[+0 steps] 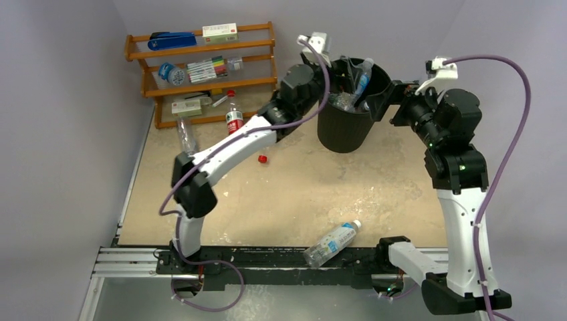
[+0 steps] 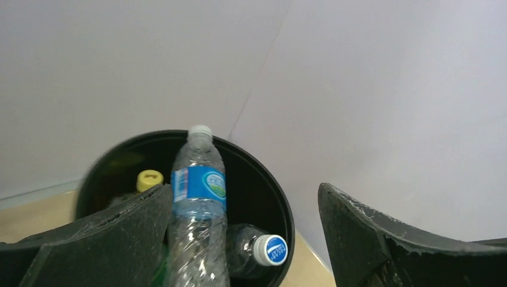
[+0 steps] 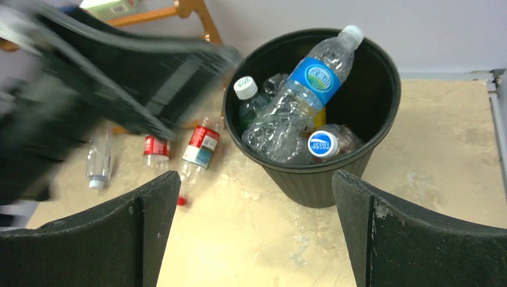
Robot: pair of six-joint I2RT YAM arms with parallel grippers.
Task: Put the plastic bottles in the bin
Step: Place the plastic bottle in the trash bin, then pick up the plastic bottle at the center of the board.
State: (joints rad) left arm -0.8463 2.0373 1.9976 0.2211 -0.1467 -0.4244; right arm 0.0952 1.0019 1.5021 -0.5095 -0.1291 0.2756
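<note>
Leaning in black bin: crumpled clear bottle, blue label.

Table bears bin, rack, loose bottles; red cap.

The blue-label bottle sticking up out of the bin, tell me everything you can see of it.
The blue-label bottle is clear thin plastic, crumpled in its lower half and apparently empty. It has a white cap and a blue wrap label with a round green-and-white logo. It lies slanted in the black bin, base down on the other bottles that it rests on, neck up, with its cap poking just past the rim.
</note>
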